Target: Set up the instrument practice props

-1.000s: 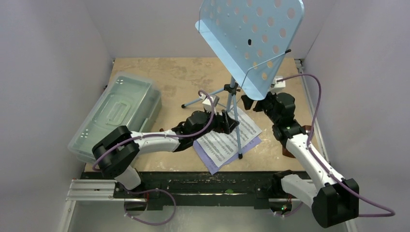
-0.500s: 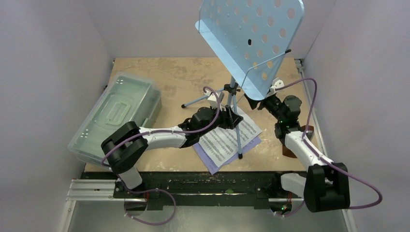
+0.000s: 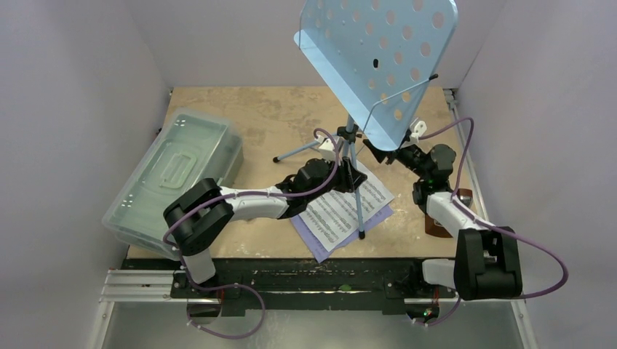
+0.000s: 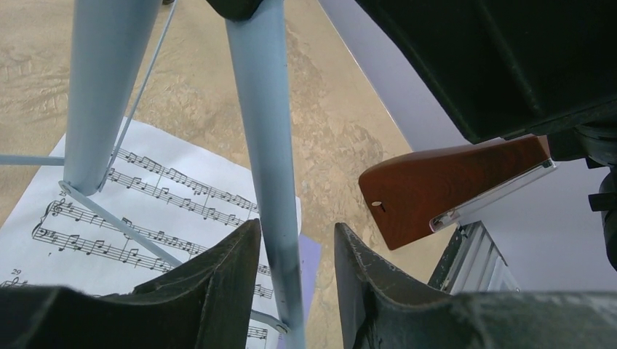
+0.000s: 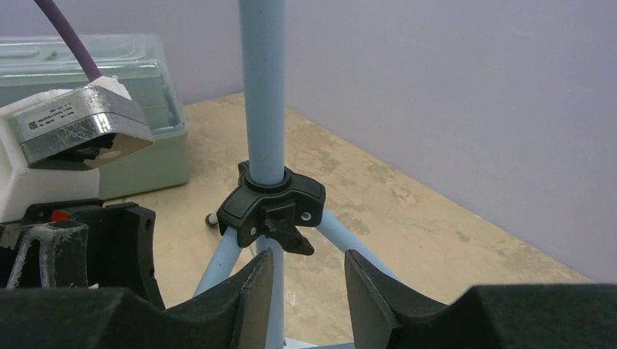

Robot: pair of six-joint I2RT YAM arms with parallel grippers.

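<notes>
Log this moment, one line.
left gripper: jaws straddling music stand leg | right gripper: jaws open, facing hub | sheet music: flat beneath leg

Light-blue stand [image 3: 378, 58], plate dotted with round holes, black collar [image 5: 273, 203]. White page [image 3: 342, 207] with black printed notes; lilac page [image 3: 381, 216] plain. Metronome [image 4: 451, 189] red-brown wood grain. Left box [image 3: 174, 171] clear, greenish. Desk [image 3: 269, 116] mottled beige. Cable [image 5: 70, 42] purple.

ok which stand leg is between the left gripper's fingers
The near leg, the one crossing over the white sheet music. The other visible leg splays far-left, away from the left gripper.
</notes>
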